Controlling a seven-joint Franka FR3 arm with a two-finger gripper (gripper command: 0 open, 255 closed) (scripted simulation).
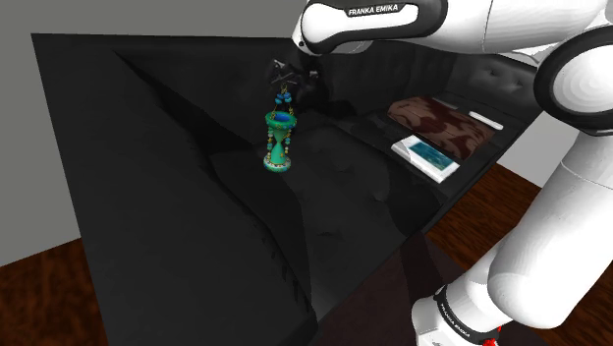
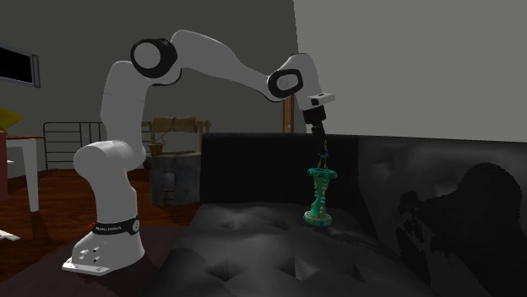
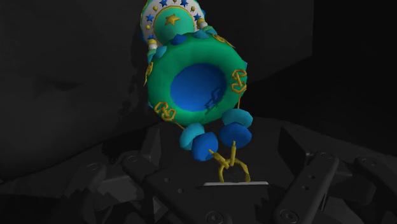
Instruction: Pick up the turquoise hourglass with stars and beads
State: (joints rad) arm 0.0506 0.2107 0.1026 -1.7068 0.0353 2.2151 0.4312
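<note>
The turquoise hourglass [image 1: 280, 138] stands upright on the black sofa seat [image 1: 334, 211], close to the backrest. It has green end discs, gold stars and a string of blue beads on a gold chain rising from its top. My black gripper [image 1: 288, 85] hangs straight above it, fingers pointing down. From across the sofa, the gripper [image 2: 322, 143] sits just over the bead chain, and the hourglass [image 2: 320, 196] is below it. In the wrist view I look down on the hourglass top disc [image 3: 197, 86]. The gripper [image 3: 232, 191] is closed on the chain's gold loop [image 3: 230, 167].
A brown patterned cushion [image 1: 432, 118] and a white flat box with a teal face [image 1: 427, 155] lie on the sofa toward the shoulder view's right. The tall sofa backrest [image 2: 405, 202] rises right behind the hourglass. A round wooden stand [image 2: 173, 164] is on the floor beyond.
</note>
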